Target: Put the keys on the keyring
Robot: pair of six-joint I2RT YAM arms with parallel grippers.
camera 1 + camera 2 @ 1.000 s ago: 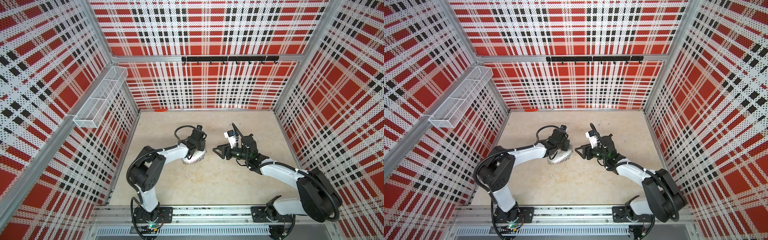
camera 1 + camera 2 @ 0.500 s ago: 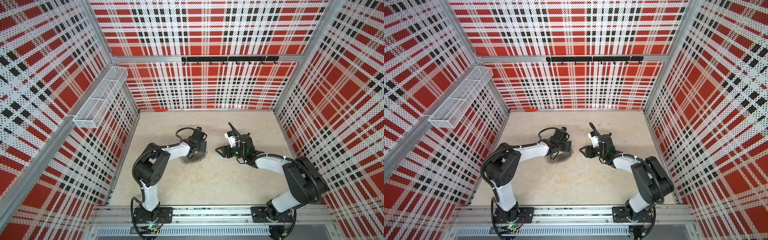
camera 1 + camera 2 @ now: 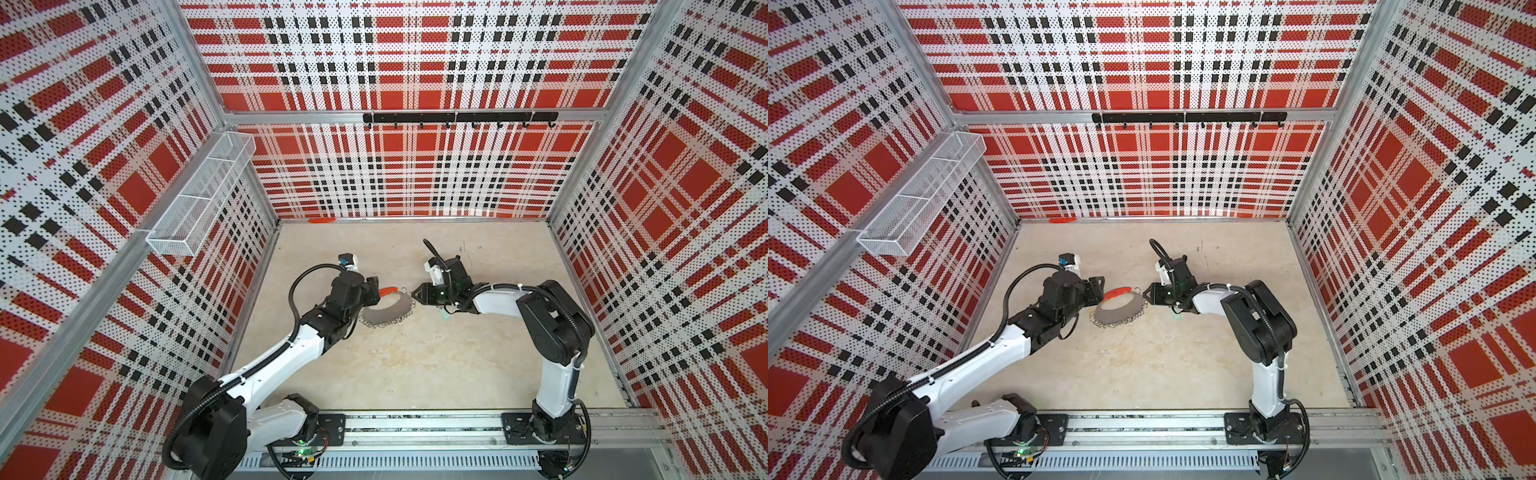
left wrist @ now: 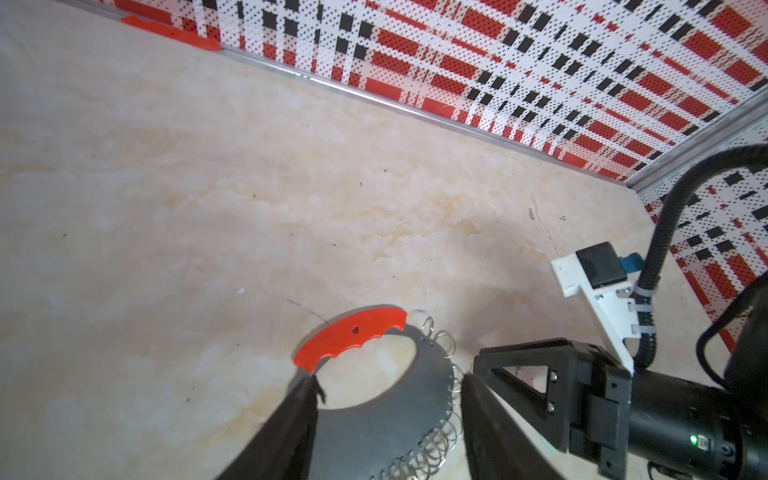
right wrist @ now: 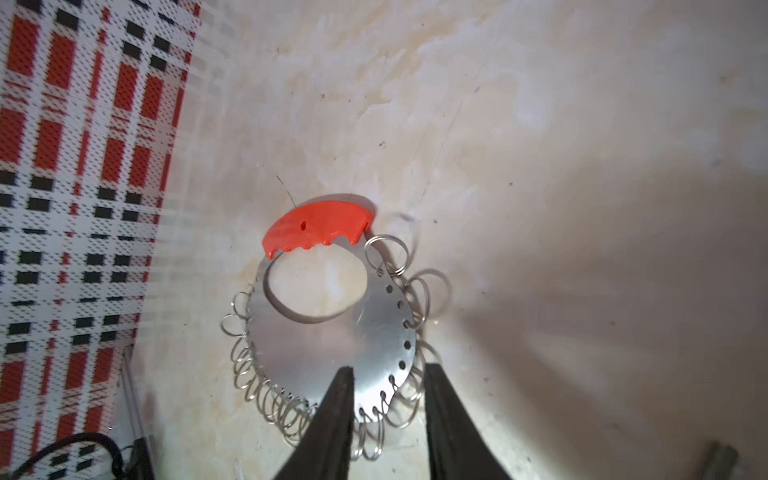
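- Change first: the left fingers (image 4: 286, 428), which a second ago sat right over the flat grey metal keyring (image 3: 384, 312), have drawn back to its left side. They now stand spread wide and hold nothing, with one tip at the end of the curved red plastic grip (image 5: 316, 230).
- The right fingers (image 5: 336, 415) have meanwhile come in from the right to the rim fringed with small wire loops (image 5: 266, 399).
- They have narrowed, but a gap remains with rim holes and loops showing in it. I can make out no grip (a single loop caught there would be hard to see).
- The keyring lies flat on the pale table (image 3: 415, 365), about where it was, between the two pairs of fingers in both top views.
- The small dark key with the pale teal tag (image 3: 444, 317) lies on the table under the right arm (image 3: 494, 301), apart from the keyring and untouched.
- My reading: neither pair of fingers holds the keyring. Threading has not begun, since neither pair of fingers has the key.
- The keyring's long axis runs from the red grip through the round opening to the broad looped end.
- The red grip points toward the far wall (image 3: 415, 174), the looped end toward the front rail (image 3: 415, 424).
- The key is too small to tell which way it points; its tag looks slanted.
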